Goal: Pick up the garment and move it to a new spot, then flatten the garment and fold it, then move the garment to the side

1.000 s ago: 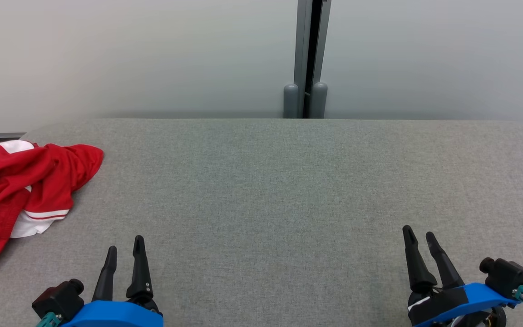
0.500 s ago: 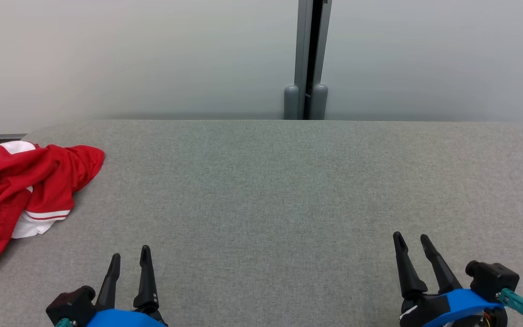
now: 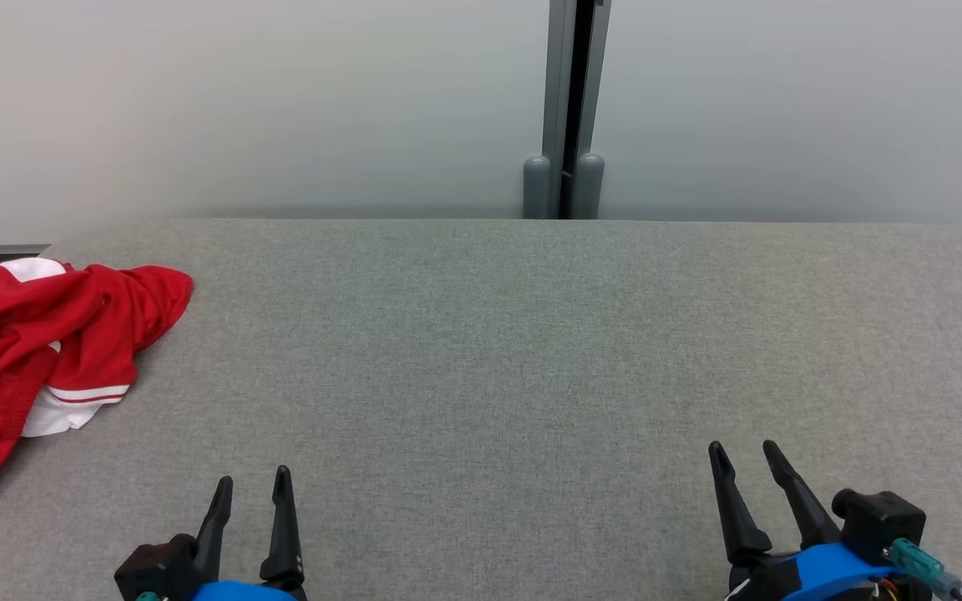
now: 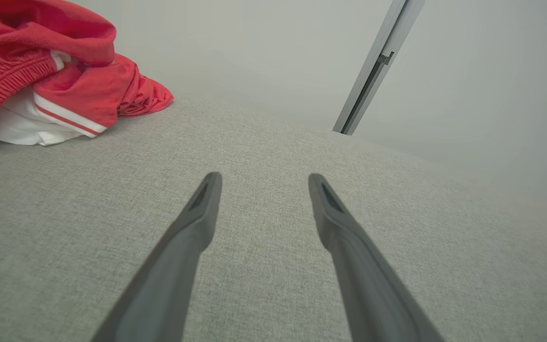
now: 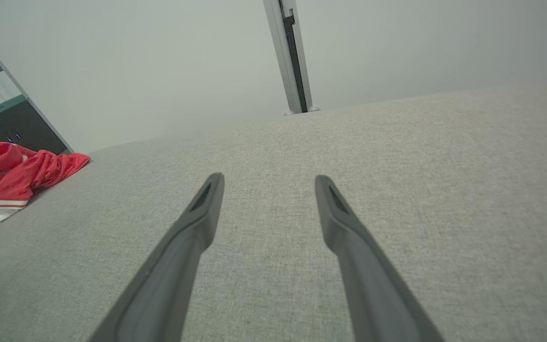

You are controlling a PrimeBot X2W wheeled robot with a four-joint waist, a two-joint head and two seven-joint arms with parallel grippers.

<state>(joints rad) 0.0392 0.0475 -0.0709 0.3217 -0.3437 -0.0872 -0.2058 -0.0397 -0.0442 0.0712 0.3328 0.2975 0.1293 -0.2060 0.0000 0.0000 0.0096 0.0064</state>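
While the red garment (image 3: 38, 351) is lying in a crumpled heap at the far left of the grey fabric-covered table (image 3: 481, 334), we are not gripping any part of it. It is showing white panels with a thin red stripe along its lower folds. In the head view, part of it is running past the left border of the picture. Nothing but the table top is touching it.

Our left gripper (image 3: 254, 476) is hovering by the table's near edge, to the right of the garment and apart from it. Its two dark fingers are standing spread wide with nothing between them. In the left wrist view we are looking along those fingers at bare grey fabric, with the garment lying off toward the upper left.

Our right gripper (image 3: 741, 446) is sitting at the lower right of the head view, well apart from the garment. Its fingers are likewise parted wide and grasping nothing. Neither gripper's fingertips are touching the fabric.

Beyond the table's far edge a pale wall (image 3: 281, 100) is rising, and a grey vertical post (image 3: 564, 108) is splitting it a little right of centre.
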